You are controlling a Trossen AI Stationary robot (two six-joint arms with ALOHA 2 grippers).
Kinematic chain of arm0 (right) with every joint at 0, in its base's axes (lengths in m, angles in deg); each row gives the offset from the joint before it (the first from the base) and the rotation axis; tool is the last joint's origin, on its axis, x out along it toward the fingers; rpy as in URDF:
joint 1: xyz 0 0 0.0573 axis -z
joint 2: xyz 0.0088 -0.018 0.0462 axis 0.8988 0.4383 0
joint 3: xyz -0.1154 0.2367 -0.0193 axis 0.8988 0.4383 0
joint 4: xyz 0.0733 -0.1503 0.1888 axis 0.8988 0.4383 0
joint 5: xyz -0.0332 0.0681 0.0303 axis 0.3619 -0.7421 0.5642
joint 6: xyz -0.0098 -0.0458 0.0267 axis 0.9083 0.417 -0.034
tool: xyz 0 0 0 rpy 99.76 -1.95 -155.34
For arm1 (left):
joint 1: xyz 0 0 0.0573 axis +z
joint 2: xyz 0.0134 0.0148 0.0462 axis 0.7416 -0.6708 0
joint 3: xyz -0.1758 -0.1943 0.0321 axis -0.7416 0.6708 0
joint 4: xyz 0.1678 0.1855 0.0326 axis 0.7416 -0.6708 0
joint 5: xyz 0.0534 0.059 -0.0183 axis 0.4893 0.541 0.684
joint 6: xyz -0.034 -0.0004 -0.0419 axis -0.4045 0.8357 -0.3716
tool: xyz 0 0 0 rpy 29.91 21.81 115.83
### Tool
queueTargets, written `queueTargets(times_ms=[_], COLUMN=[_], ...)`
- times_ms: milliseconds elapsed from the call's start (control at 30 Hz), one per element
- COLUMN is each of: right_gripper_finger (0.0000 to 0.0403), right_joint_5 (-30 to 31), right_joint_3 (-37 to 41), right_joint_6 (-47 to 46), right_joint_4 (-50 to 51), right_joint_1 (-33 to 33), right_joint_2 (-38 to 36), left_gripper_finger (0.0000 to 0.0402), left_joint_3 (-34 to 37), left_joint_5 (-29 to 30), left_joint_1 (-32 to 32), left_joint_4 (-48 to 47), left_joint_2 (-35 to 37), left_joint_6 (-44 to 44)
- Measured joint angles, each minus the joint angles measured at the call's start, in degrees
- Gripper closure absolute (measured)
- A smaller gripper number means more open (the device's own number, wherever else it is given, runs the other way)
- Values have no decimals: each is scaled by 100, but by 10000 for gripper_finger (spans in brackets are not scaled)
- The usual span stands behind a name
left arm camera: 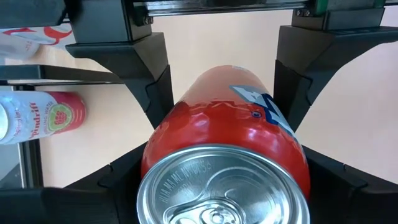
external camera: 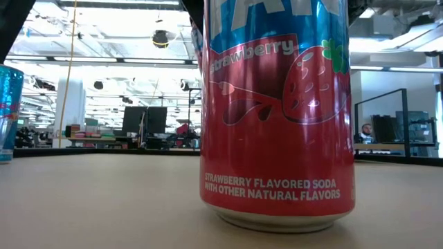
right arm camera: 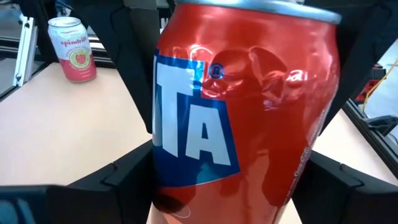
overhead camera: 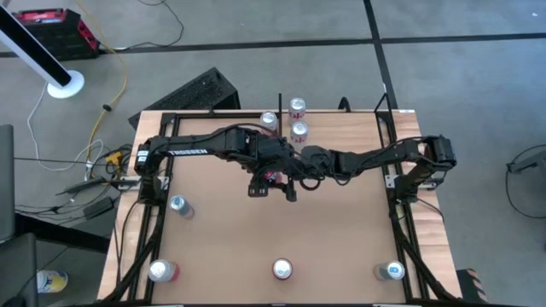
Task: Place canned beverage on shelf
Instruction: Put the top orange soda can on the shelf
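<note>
A: Where is the red soda can (left arm camera: 224, 143) right now?

B: Near the middle of the bench (overhead camera: 341, 239), a little toward the far edge. The left pincer (overhead camera: 260, 181) is clamped on it; in its wrist view the dark fingers (left arm camera: 149, 93) press the can's two sides.

A: And the right pincer (overhead camera: 294, 181)?

B: Right up against the same can from the other side, fingers (right arm camera: 118, 68) spread around it. I cannot tell whether they touch it.

A: How does the can lie?

B: Its long axis runs straight out between the left pincer's fingers and across the right's, silver lid toward the left wrist. Both arms are equally near.

A: The shelf?

B: I judge it lies toward the far edge, where other cans (overhead camera: 297, 108) stand; the plank itself I cannot make out.
</note>
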Motion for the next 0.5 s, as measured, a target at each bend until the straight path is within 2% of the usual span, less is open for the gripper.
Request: queueTargets(times_ms=[500], right_gripper_finger=[84], right_joint_5=[-2], right_joint_3=[2], right_joint_6=[33], right_joint_4=[-10], right_joint_1=[-35], right_joint_2=[-2], left_gripper_finger=[112], left_joint_3=[0], left_joint_5=[-13], left_joint_1=[-2], left_joint_4=[6], left_joint_2=[0], left_joint_6=[0])
